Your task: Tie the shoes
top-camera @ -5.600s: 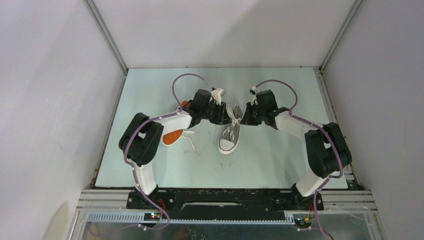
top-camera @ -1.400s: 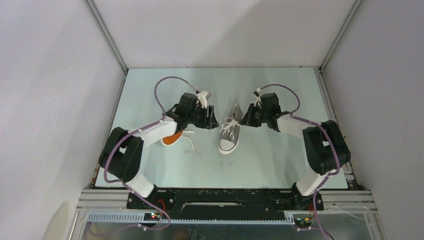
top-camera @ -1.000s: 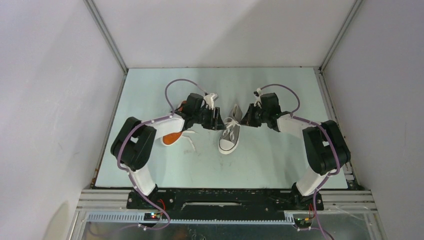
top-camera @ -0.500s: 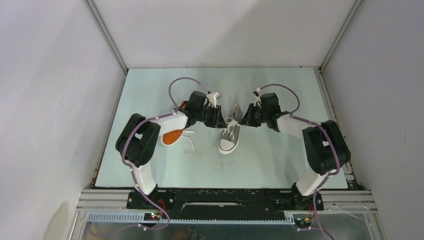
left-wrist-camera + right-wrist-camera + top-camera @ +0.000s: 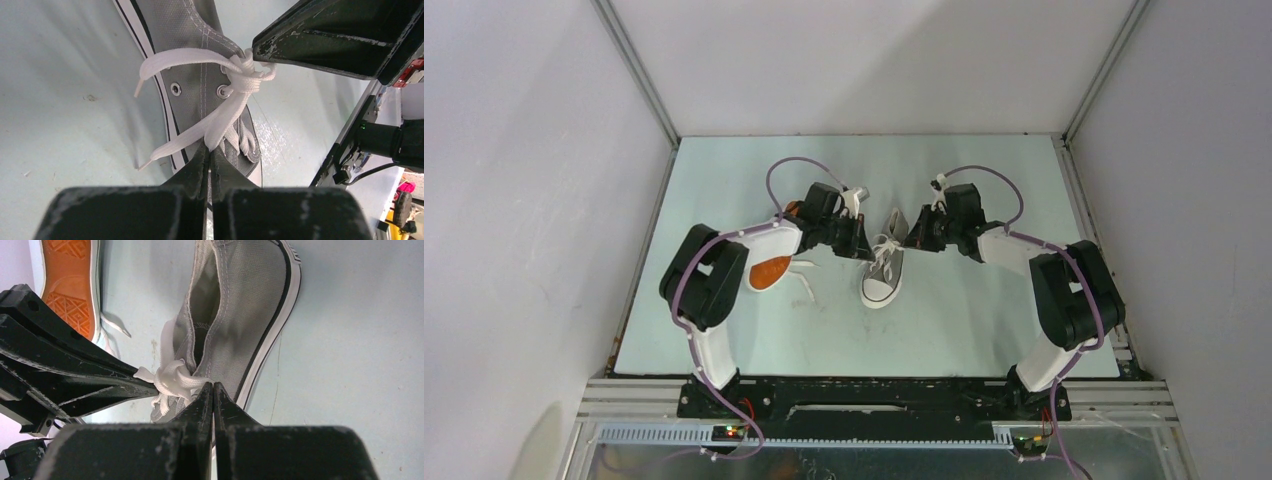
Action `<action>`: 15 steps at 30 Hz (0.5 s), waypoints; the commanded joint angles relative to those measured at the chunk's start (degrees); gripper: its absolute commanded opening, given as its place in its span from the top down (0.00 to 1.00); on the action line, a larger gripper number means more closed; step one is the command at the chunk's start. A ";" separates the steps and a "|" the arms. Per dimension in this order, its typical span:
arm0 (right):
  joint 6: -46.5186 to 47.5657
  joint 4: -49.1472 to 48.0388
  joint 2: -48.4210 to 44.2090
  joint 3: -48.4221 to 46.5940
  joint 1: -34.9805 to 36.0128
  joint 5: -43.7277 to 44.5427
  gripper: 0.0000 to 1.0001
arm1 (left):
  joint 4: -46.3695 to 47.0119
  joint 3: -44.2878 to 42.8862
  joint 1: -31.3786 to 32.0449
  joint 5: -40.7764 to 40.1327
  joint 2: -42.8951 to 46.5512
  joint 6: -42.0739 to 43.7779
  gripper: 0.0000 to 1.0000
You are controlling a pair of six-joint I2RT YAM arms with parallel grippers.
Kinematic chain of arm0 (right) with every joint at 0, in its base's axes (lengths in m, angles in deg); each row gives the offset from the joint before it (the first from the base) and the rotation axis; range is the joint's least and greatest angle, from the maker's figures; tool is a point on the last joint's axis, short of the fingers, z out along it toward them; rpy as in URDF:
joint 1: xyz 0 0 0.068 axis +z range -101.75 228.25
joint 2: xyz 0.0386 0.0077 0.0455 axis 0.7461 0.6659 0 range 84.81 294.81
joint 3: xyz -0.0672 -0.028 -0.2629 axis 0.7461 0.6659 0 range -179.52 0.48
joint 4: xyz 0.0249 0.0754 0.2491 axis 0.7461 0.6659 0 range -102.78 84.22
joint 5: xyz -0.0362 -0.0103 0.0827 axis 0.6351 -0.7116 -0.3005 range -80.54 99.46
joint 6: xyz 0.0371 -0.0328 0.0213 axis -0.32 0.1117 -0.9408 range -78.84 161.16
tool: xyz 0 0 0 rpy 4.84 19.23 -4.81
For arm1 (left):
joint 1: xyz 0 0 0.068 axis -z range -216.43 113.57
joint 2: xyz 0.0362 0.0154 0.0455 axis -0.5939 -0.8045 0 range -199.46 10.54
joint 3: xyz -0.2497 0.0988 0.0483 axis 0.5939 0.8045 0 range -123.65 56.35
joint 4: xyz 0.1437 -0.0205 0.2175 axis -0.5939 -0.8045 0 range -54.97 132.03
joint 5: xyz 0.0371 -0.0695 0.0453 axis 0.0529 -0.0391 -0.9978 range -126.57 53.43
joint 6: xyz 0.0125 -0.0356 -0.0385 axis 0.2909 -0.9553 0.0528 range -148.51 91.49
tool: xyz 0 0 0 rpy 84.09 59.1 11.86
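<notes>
Knot-tightening step on upright shoe (image 5: 884,270). L gripper (image 5: 208,150) fingers clamped on lace (image 5: 225,112) by its eyelets. R gripper (image 5: 213,388) pinched shut on lace at knot (image 5: 175,379). 2nd shoe (image 5: 770,272) lies to its left, sole up. Next: pull outward evenly w/o dragging shoe.

Table top (image 5: 984,320), pale mint green, matt, rectangular; lightly scuffed and speckled in the close views, with one small dark fleck (image 5: 90,97); brownish staining (image 5: 616,345) along the left edge near the front corner; enclosure walls, plain white: back wall (image 5: 864,60), left wall (image 5: 514,200), right wall (image 5: 1194,200); slanting aluminium corner rails at the rear, left rail (image 5: 635,70) and right rail (image 5: 1105,70); black mounting plate (image 5: 874,398) along the near table edge, long slot at centre; grey slotted cable duct (image 5: 864,436) just in front of the plate; two small circuit boards with tiny lit lights, left board (image 5: 729,432), right board (image 5: 1027,440); past the table edge in the left wrist view, blurred: small dark wheel (image 5: 402,210), yellow patch beside it.
</notes>
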 commanded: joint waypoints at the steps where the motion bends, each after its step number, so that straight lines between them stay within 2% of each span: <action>1: 1.26 -0.08 -1.47 -2.85 0.27 0.65 1.00 | -2.99 -1.92 0.30 0.41 1.52 2.16 1.00; 7: 1.97 2.33 -1.63 -3.75 0.21 4.30 1.00 | -8.20 -2.99 0.22 -2.61 4.51 4.09 1.00; 15: 2.35 6.96 -1.46 -4.54 0.47 9.42 1.00 | -11.60 -5.77 0.34 -8.81 3.90 5.95 1.00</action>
